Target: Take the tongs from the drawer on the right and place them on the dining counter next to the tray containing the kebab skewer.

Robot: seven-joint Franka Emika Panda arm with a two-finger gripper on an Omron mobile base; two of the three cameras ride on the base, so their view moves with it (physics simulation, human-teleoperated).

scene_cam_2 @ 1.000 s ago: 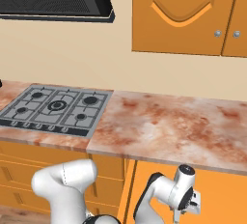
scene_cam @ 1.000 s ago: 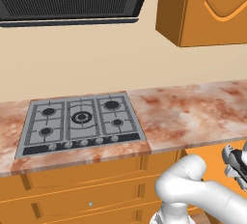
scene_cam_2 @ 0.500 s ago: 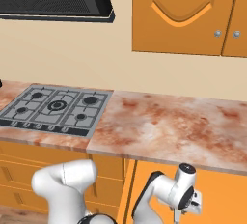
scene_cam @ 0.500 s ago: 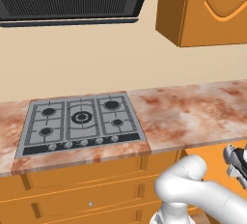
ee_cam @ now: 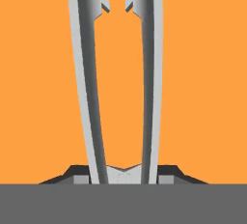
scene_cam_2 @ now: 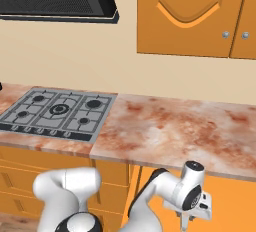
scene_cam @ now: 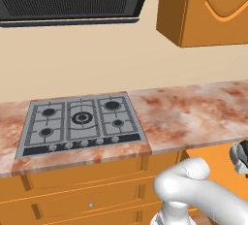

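Tongs (ee_cam: 91, 97) are in the grip: hand view has both grey arms running straight out from between the pincer (ee_cam: 123, 177) tips, toothed ends far out at the top, jaws drawn in narrow around the joined end. Behind them is flat orange only, so I read that as drawer/cabinet surface close under the hand, but I can't tell which.

Right base view: the hand (scene_cam_2: 192, 207) sits low, below the front edge of the marbled hob counter (scene_cam_2: 175, 131), in front of the orange cabinet fronts. Left base view catches just the dark wrist (scene_cam: 240, 157) at the right edge, same height.

Step, my read: pick is done, we're in the lift-out/carry phase. Next move calls for raising the tongs clear of the counter lip without snagging the long arms, then turning the base toward the dining counter and finding the tray.

Containers: can't say if the drawer is open or what else is in it.

Above and left of the pincer: gas hob (scene_cam_2: 55, 113); wall cupboards (scene_cam_2: 192, 16) overhead.
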